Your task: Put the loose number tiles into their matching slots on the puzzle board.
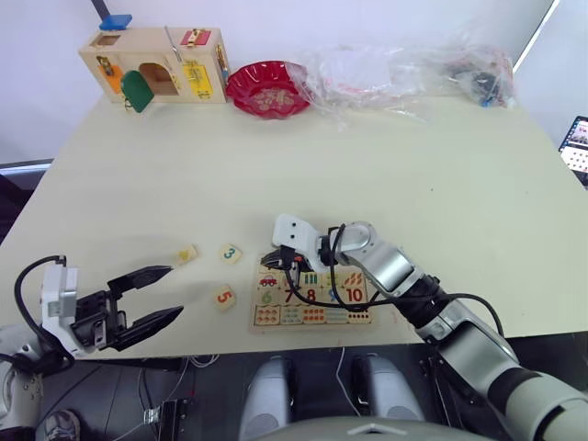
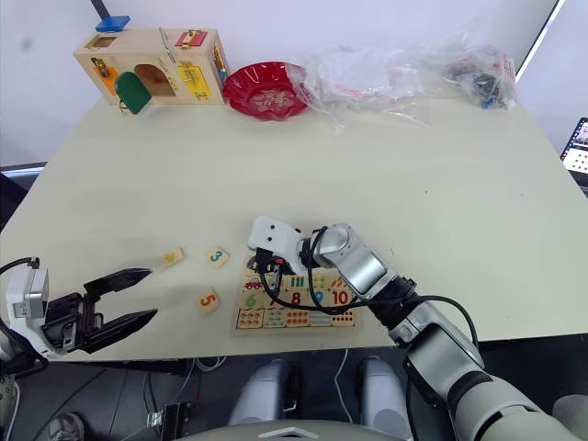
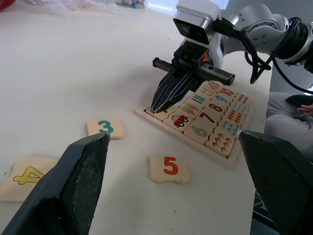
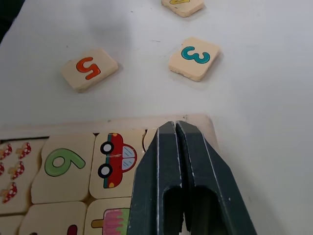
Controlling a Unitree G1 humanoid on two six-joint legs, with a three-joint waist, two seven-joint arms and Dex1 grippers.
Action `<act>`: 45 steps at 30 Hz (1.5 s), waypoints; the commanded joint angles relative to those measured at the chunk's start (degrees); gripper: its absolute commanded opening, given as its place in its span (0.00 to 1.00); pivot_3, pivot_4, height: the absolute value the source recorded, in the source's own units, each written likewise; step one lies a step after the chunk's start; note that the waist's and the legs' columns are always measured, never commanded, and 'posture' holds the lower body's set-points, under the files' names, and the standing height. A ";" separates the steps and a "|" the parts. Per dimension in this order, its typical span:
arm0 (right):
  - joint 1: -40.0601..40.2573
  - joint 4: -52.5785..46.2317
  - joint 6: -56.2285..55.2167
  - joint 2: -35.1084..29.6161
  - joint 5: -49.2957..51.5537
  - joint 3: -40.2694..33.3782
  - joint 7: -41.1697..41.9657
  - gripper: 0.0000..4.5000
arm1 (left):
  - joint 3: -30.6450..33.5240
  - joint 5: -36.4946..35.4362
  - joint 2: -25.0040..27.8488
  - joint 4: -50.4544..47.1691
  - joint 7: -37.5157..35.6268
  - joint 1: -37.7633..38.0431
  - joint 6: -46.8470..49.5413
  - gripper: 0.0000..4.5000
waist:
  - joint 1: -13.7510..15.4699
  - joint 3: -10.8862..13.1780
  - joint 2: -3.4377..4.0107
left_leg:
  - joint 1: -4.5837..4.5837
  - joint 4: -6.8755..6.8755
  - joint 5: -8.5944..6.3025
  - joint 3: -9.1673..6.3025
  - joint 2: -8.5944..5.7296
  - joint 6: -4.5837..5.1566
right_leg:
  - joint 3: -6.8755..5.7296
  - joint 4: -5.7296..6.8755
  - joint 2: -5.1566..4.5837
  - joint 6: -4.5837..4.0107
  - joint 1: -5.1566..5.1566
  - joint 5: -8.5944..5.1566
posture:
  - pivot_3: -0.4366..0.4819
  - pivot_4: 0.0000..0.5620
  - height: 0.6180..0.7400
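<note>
Right pincer [image 4: 177,128] pressed together over puzzle board [image 1: 312,318] corner, left pincer [image 1: 163,293] apart, tile 5 [image 1: 224,297] loose on table [image 1: 386,165]

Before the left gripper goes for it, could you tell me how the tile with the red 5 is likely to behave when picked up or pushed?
The red 5 tile looks like a stiff, flat wooden piece, so it should neither bend nor roll. Lying flush on the smooth table, it would probably slide when nudged, and its low edges may be hard for the open left gripper to catch. It seems light.
</note>
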 commanded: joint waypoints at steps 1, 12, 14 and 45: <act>3.05 7.76 1.65 -0.51 -3.61 2.54 -0.33 0.01 | 0.53 -0.70 0.01 -1.67 0.22 0.03 -0.02 1.00 | -0.01 -0.15 0.08 | 0.07 0.00 0.00 0.01 0.00 0.00 | 0.00 0.01 0.01 0.00 0.05 0.00 | 0.48 0.27 1.00; 7.61 -6.76 -3.34 -3.05 6.50 -10.23 3.52 0.01 | 0.80 -0.56 -1.05 -1.06 0.22 0.93 -0.78 1.00 | 0.36 -0.46 0.06 | 0.68 -0.16 -0.17 0.01 0.17 -0.29 | -0.09 -0.18 -0.19 -0.06 0.68 -0.04 | 0.48 0.27 1.00; 10.13 -13.97 -3.57 -4.44 10.10 -14.08 3.61 0.01 | 0.96 -0.50 -1.42 -0.81 0.35 1.18 -1.01 1.00 | 0.38 -0.42 0.02 | 0.61 -0.18 -0.17 0.00 0.17 -0.29 | -0.11 -0.20 -0.19 -0.07 0.61 -0.04 | 0.48 0.27 1.00; 65.56 -36.77 -8.24 -35.42 31.52 -64.65 18.19 0.99 | 2.43 3.52 -2.03 17.12 -1.24 0.79 -10.19 1.00 | 2.02 -0.27 -0.15 | 0.65 -0.83 -0.09 -0.06 0.17 -0.14 | -0.33 -0.75 -0.22 0.04 0.64 -0.31 | 0.48 0.27 1.00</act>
